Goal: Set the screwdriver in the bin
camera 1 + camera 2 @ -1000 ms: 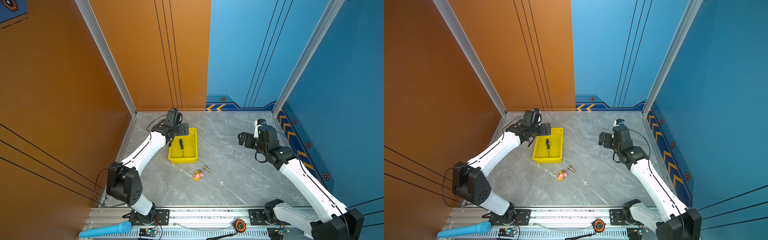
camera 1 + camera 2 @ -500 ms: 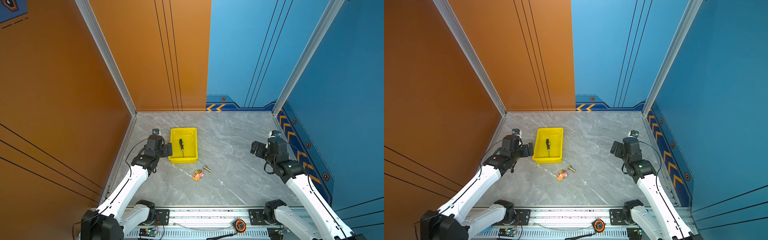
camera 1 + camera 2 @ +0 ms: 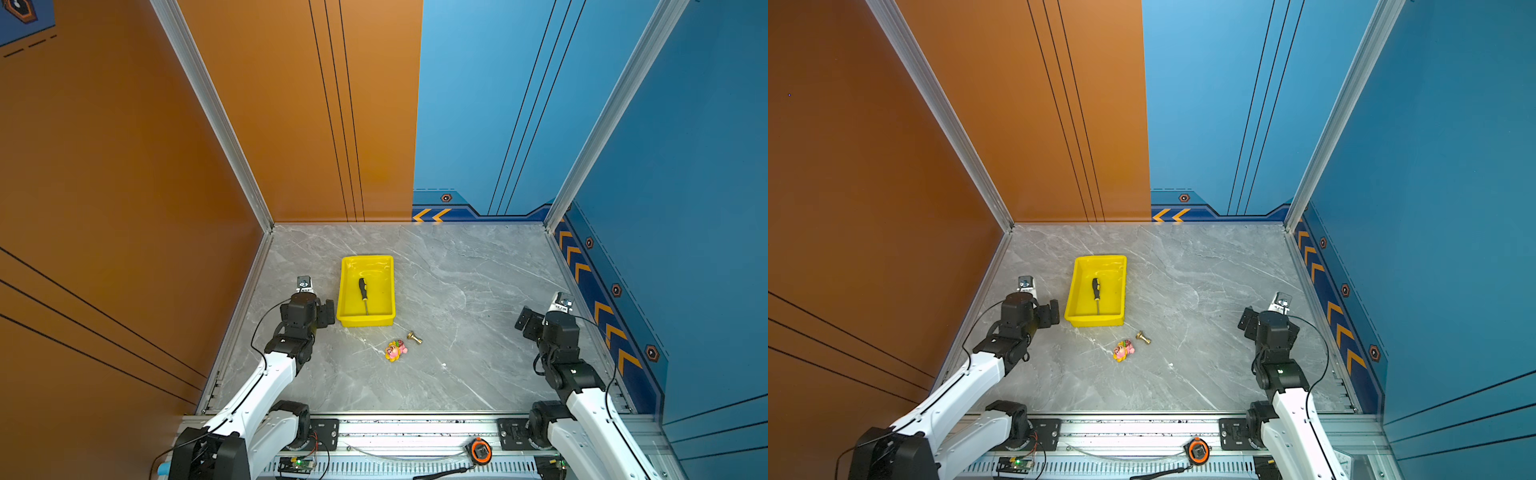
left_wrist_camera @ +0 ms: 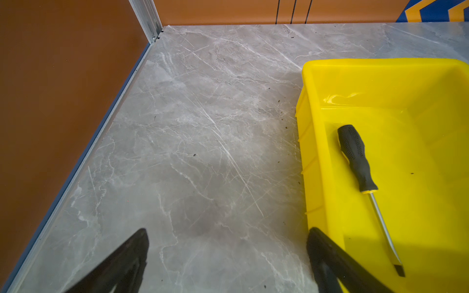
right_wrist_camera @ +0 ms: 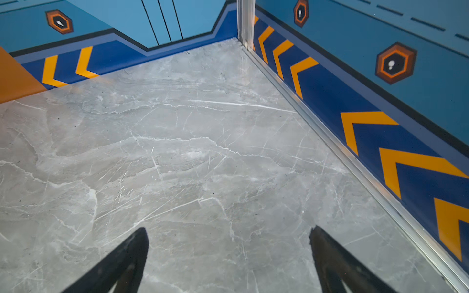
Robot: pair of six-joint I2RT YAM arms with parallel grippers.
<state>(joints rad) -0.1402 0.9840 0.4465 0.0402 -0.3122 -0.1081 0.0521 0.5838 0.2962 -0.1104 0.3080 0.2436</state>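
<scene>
The screwdriver (image 3: 363, 291) (image 3: 1096, 291) has a black handle and a thin metal shaft. It lies flat inside the yellow bin (image 3: 365, 321) (image 3: 1094, 321), handle toward the back wall. My left gripper (image 3: 309, 308) (image 3: 1034, 309) hovers just left of the bin's near-left corner, open and empty. In the left wrist view the screwdriver (image 4: 356, 159) rests on the floor of the bin (image 4: 380, 62), and my left gripper (image 4: 228, 232) frames bare marble, one finger by the bin's wall. My right gripper (image 3: 544, 322) (image 3: 1266, 320) (image 5: 229, 230) is open over bare marble at the right.
A pink-and-yellow toy (image 3: 395, 350) (image 3: 1123, 350) and a small brass piece (image 3: 414, 337) (image 3: 1143, 337) lie on the marble in front of the bin. An orange tape measure (image 3: 479, 451) sits on the front rail. Orange and blue walls close in three sides.
Both arms have drawn back toward the front rail. The left gripper left the bin's far-left side and now sits by its near-left corner. The screwdriver has stayed in the bin.
</scene>
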